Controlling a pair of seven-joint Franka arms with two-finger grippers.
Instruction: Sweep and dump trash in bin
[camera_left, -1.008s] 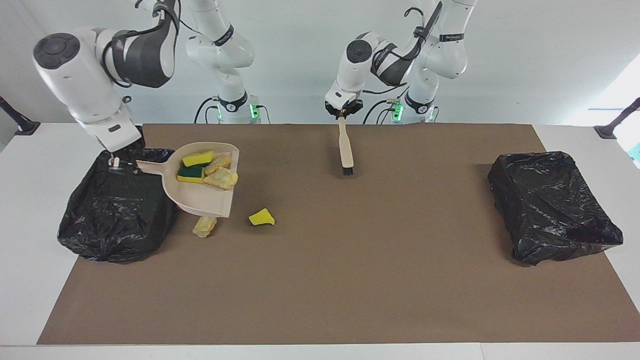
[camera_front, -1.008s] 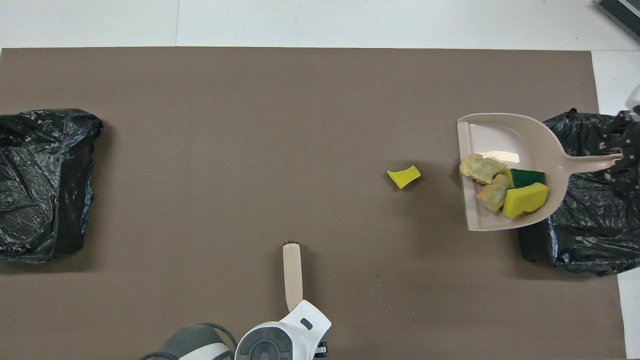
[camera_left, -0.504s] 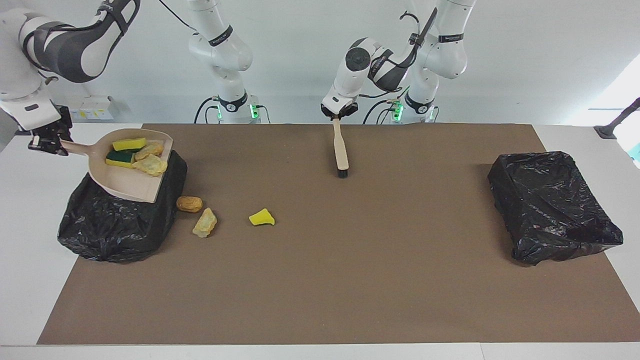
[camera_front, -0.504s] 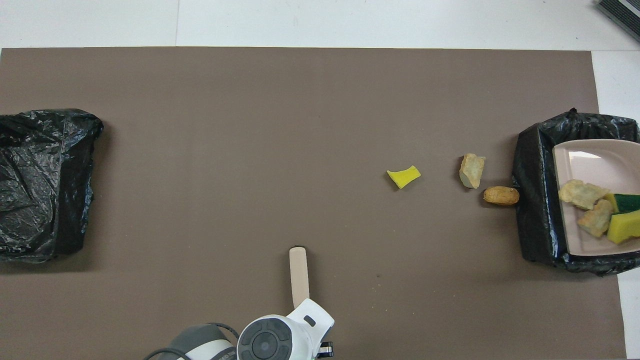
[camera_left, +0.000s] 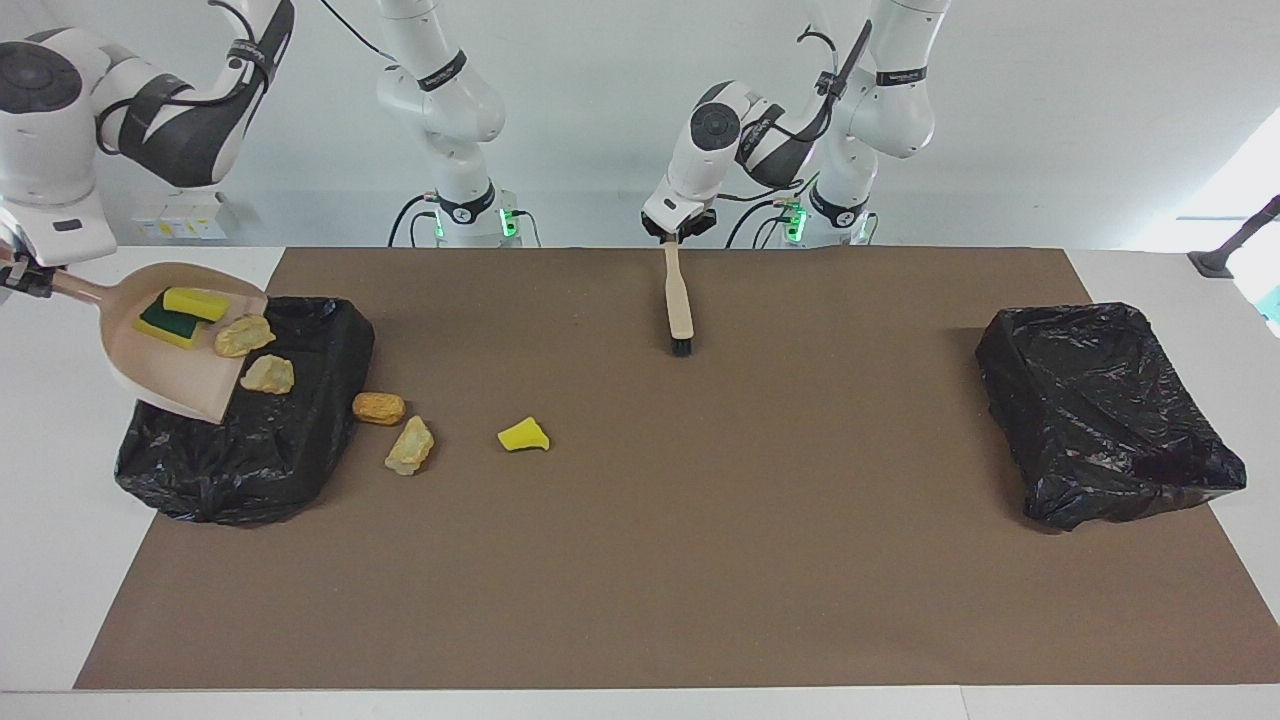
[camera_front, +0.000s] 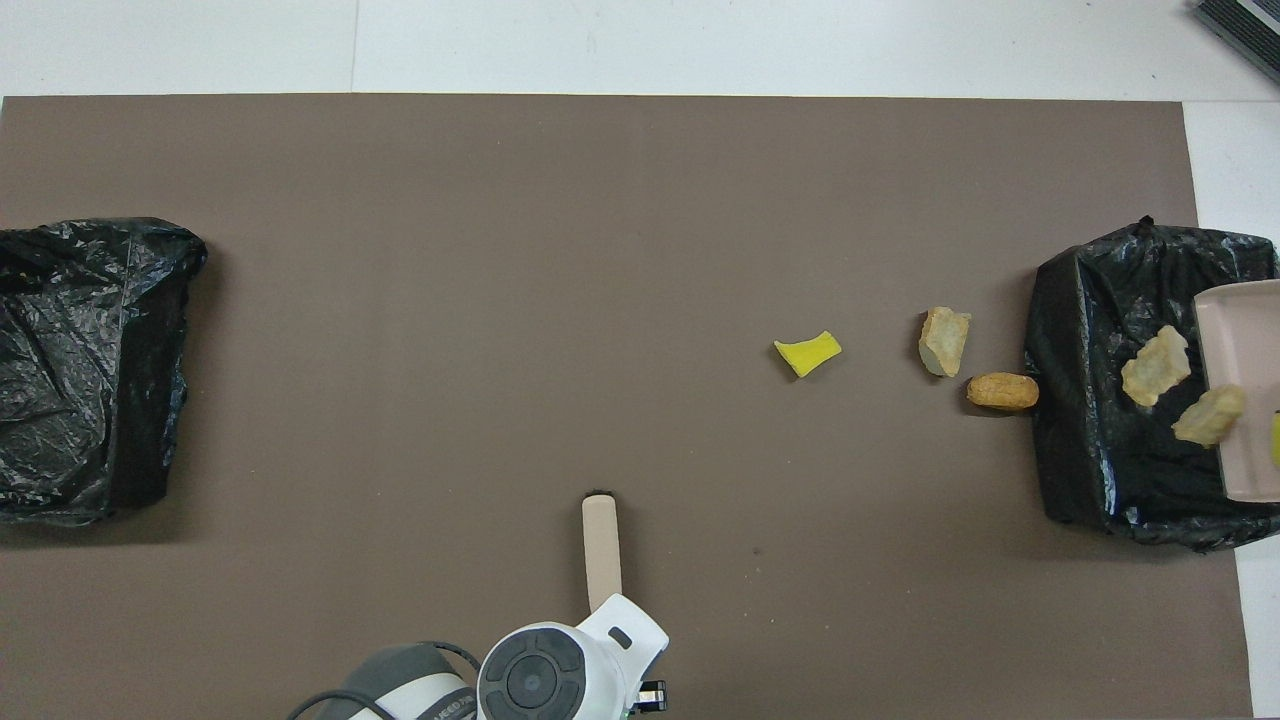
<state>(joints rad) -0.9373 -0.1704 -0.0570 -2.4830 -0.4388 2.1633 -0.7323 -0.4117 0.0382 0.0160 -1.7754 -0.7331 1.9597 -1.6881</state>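
My right gripper (camera_left: 20, 277), at the view's edge, is shut on the handle of the beige dustpan (camera_left: 178, 378), tilted over the black bin (camera_left: 250, 455) at the right arm's end. Two yellow-green sponges (camera_left: 192, 304) lie in the pan. Two tan chunks (camera_left: 244, 335) (camera_left: 268, 373) slide off its lip over the bin (camera_front: 1100, 460). On the mat beside the bin lie an orange-brown lump (camera_left: 379, 408), a tan chunk (camera_left: 410, 445) and a yellow piece (camera_left: 523, 435). My left gripper (camera_left: 676, 236) is opening around the brush (camera_left: 679, 300), whose bristles point down at the mat.
A second black-lined bin (camera_left: 1100, 410) stands at the left arm's end of the brown mat (camera_left: 700, 550). White table shows around the mat. The brush (camera_front: 601, 550) rests on the mat near the robots' edge, midway between the two bins.
The right arm carried the loaded dustpan from the mat to over the bin and tipped it, so two tan chunks slide out. The lump and a chunk were uncovered. The brush shifted slightly.
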